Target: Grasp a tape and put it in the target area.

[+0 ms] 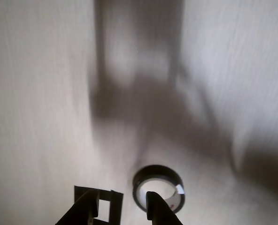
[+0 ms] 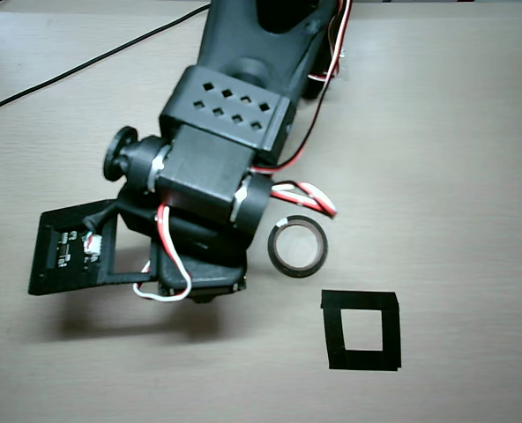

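Across the whole overhead view, a pale wood-grain table (image 2: pixel 473 132). On it, reaching down from the top edge, a big black arm (image 2: pixel 226 132) with a block of square holes. At the lower left of the arm, a black square-framed plate (image 2: pixel 67 251) with circuitry inside, tilted a little.

Right of the arm and lower, the target area (image 2: pixel 361 329): a square outline of black strips, with bare table inside and nothing in it. Up and left of it, clearly apart and not touching, the tape (image 2: pixel 298 247). Lies flat on the table, just beside the body of the arm. Just above the tape, red-and-white wire loops (image 2: pixel 307 196), hanging from the arm.

Seen from the wrist view, a broad dark shadow over the table. At the bottom centre, the tape (image 1: pixel 158 187) again, flat, with a pale inner rim. Left of it, the target area (image 1: pixel 108 204), cut by the bottom edge. Rising from that edge, the gripper (image 1: pixel 122 194) with both fingers (image 1: pixel 82 211) spread wide, released, grasping nothing. Right fingertip in front of the lower part of the tape; whether touching, cannot tell.
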Robot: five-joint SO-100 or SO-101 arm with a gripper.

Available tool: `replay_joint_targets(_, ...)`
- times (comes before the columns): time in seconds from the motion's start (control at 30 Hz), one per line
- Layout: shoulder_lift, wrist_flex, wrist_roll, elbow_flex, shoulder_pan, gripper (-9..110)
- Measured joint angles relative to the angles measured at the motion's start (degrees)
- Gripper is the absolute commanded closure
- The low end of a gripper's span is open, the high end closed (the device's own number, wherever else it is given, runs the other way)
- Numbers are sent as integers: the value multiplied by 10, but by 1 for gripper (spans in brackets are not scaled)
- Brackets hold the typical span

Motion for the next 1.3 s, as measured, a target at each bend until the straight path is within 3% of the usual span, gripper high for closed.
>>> replay_joint_targets(1.3,38,-25,-5,72,9,91)
